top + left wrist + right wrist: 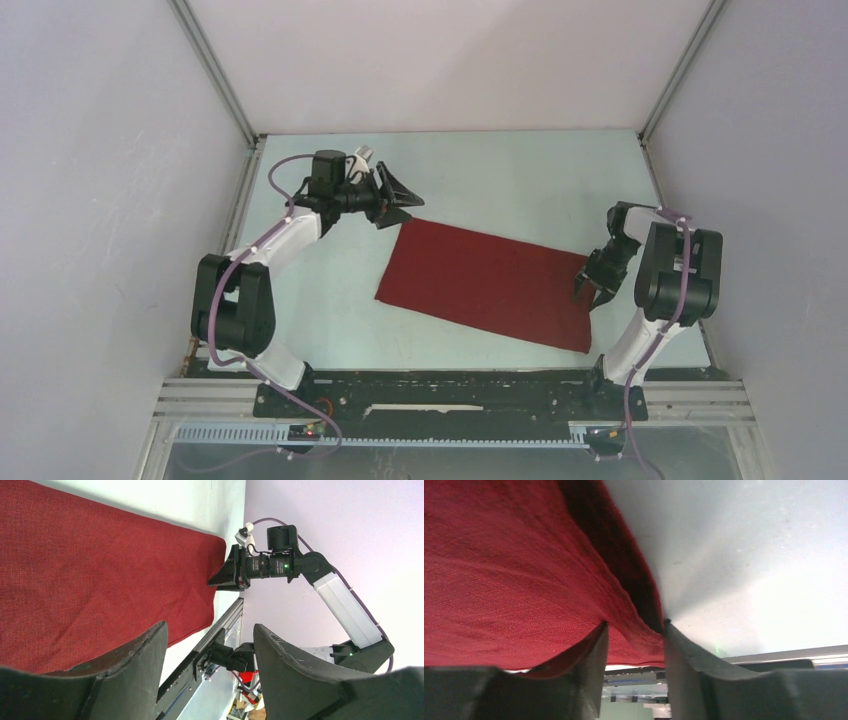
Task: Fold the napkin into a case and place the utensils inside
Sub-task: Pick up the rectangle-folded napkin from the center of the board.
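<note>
1. The right gripper point(634, 627) is seen about half open. A fold of the napkin point(514, 570) lies between its two dark fingers point(591, 650).
2. At that fold, the right-hand edge of the dark red cloth is raised off the table point(320, 300). A dark shadow is cast beneath the raised edge.
3. The left gripper point(209, 630) is held partly open, and nothing is held between its jaws.
4. From above, the left gripper is seen just beside the napkin's far left corner. The cloth is not touched there.
5. The napkin is spread as one flat rectangle in the middle of the pale green table, between the two arms. It lies at a slant, its long side running from far left to near right.
6. The right arm point(670, 280) is bent upright at the table's right side, and the left arm point(260, 260) is stretched towards the far left.
7. The table is enclosed by plain pale walls point(100, 150), and a metal rail point(450, 410) is fixed along its near edge.
</note>
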`<move>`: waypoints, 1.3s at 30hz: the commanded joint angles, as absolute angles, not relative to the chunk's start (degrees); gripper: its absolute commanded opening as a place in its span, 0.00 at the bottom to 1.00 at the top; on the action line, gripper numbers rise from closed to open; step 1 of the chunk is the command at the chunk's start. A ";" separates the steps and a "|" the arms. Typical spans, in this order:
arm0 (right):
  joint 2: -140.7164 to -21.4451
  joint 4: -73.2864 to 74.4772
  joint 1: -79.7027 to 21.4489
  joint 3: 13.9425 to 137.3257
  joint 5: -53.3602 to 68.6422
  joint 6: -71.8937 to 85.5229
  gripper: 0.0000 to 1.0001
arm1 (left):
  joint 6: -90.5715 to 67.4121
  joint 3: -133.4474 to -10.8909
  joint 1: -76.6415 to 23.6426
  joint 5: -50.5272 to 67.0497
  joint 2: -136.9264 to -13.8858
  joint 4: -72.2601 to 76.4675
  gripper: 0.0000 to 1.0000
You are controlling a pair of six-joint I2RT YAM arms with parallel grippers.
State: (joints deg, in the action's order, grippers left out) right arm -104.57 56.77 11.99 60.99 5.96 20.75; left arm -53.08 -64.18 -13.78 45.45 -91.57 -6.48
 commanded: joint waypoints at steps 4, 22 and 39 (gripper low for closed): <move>-107.45 48.19 10.16 57.29 5.86 19.74 0.36 | -53.53 -63.22 -12.33 46.68 -89.51 -4.30 0.68; -99.71 50.58 3.21 57.17 -4.64 23.77 0.00 | -44.41 -65.29 -12.17 32.85 -91.67 -18.36 0.68; -92.71 57.64 -4.78 63.56 -7.96 23.70 0.00 | -37.70 -59.50 -12.09 24.45 -83.66 -26.87 0.67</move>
State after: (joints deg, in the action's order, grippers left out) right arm -95.29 54.65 -0.36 58.98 -6.26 23.07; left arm -41.34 -60.73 -12.36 26.87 -85.25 -24.47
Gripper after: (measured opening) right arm 0.023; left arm 0.676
